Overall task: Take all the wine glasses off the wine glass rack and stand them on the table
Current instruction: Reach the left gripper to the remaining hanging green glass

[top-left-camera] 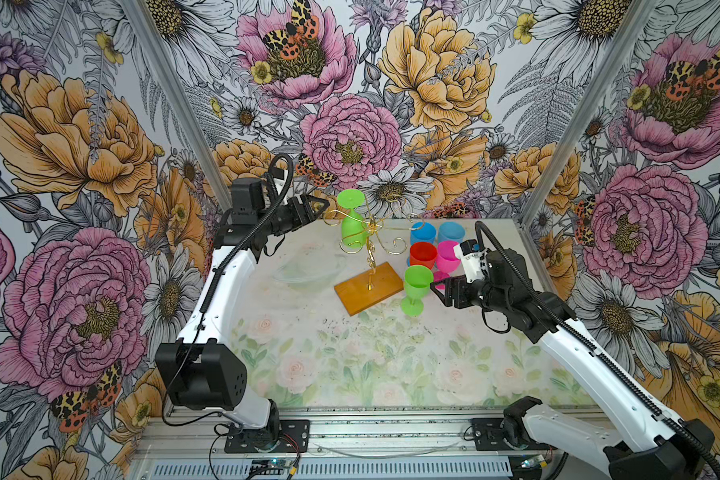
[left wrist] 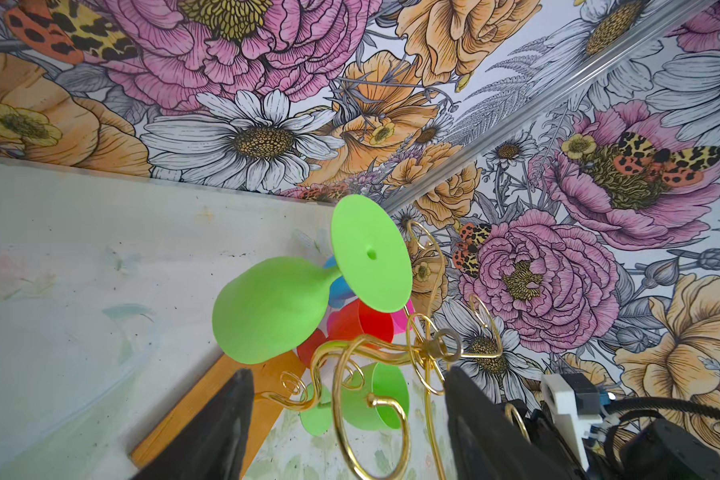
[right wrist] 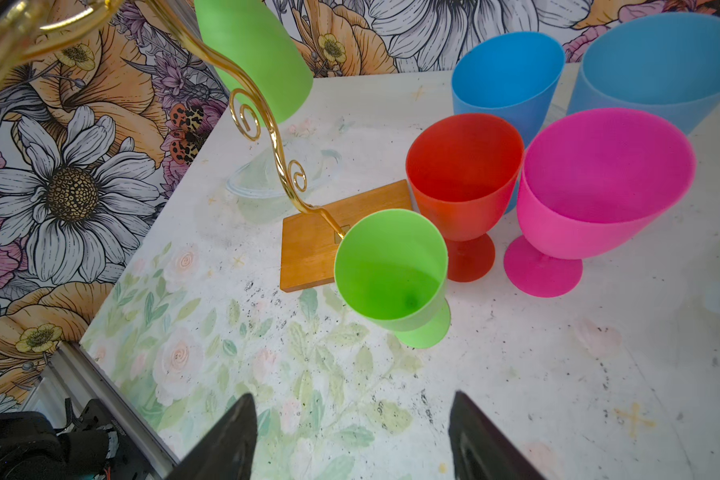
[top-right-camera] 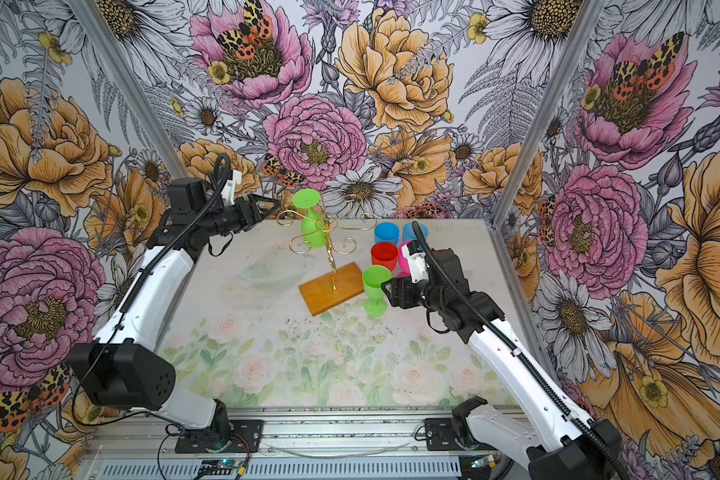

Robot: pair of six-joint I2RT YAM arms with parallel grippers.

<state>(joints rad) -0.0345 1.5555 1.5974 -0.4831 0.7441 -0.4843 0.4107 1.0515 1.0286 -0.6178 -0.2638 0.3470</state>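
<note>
Task's thing: the matte green, plastic-looking hanging wine glass [top-left-camera: 353, 232] is hanging upside down, foot uppermost, from one curled arm of the thin gold wire wine glass rack [top-left-camera: 371, 227]. The rack is standing on its flat orange-brown wooden base at the far middle of the floral-printed table [top-left-camera: 350, 353].
Left claw: the left gripper [top-left-camera: 321, 206] is hovering just beside the rack's outer curl. In the left wrist view its jaws are standing apart with gold wire lying in the gap, clamping nothing.
Right claw: the right gripper [top-left-camera: 437, 291] is hovering well above the table, near an upright green goblet [top-left-camera: 416, 286], with its jaws apart and nothing between them.
Neighbours: a red goblet [top-left-camera: 422, 253], a pink goblet [top-left-camera: 447, 255] and two blue goblets [top-left-camera: 437, 232] are standing close to the base.
Handling: the glass is looking light, stiff and hard to shatter. Its smooth tapering bowl may be slipping under a loose pinch, and the thin rack is likely springing or tipping if tugged.
Where to hold: the free-hanging bowl, across its wide middle, is looking best. The short stem is sitting too close to the wire.
</note>
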